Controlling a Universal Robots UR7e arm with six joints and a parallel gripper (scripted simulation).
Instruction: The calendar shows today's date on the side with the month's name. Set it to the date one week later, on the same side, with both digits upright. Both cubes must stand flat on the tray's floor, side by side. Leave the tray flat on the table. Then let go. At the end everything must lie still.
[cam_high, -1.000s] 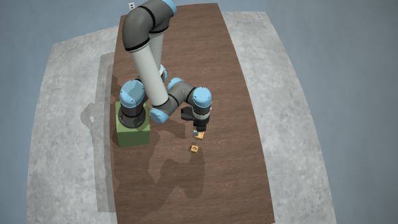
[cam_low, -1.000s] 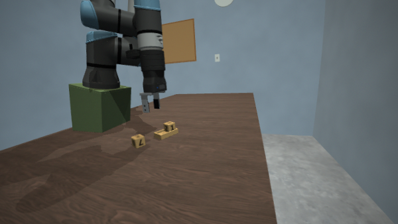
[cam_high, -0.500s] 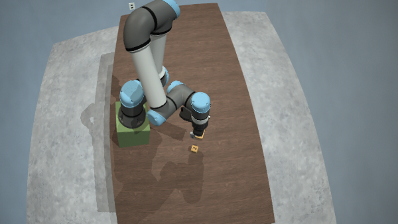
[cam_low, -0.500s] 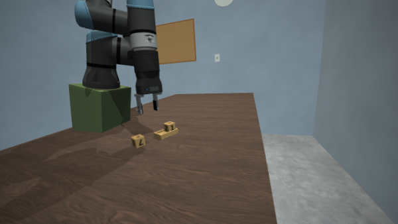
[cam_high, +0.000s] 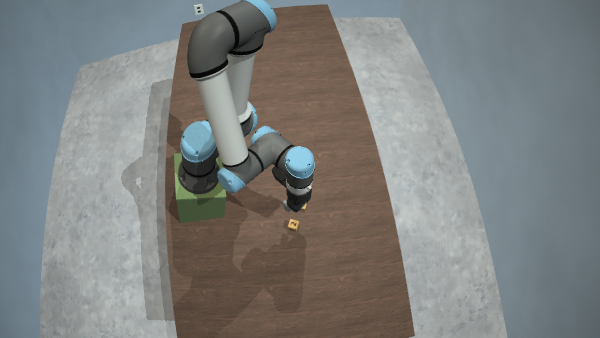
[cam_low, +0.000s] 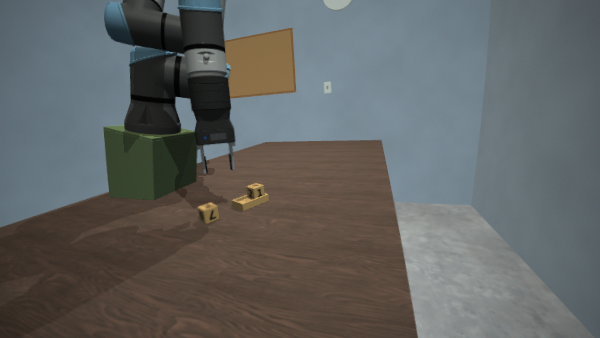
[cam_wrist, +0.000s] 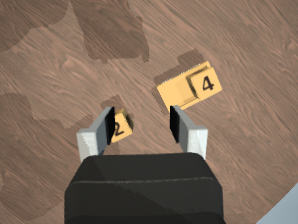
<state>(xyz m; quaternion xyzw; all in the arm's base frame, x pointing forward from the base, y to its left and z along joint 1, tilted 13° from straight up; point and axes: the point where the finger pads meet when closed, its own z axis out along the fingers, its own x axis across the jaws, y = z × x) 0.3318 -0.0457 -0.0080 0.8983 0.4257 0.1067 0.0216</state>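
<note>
Brown Table Takes Centre Stage Between Blue-Grey Walls

And here we have it, a long wood-grained table (cam_high: 340, 250) (cam_low: 310, 280) (cam_wrist: 45, 55), dark brown, running deep across the room! Beneath it, a mottled pale grey floor (cam_high: 440, 210) (cam_low: 450, 260), showing on both sides in the top view. Round it go the walls (cam_low: 430, 75), soft blue-grey, meeting at a corner on the right of the exterior view. Up on the far wall, a tan board (cam_low: 262, 62) in a thin orange-brown frame, a small white wall plate (cam_low: 327, 87) beside it, and a pale round fixture (cam_low: 337, 3) cropped by the top edge! Broad shadows (cam_high: 290, 280) (cam_low: 115, 260) sweep the tabletop.
</note>
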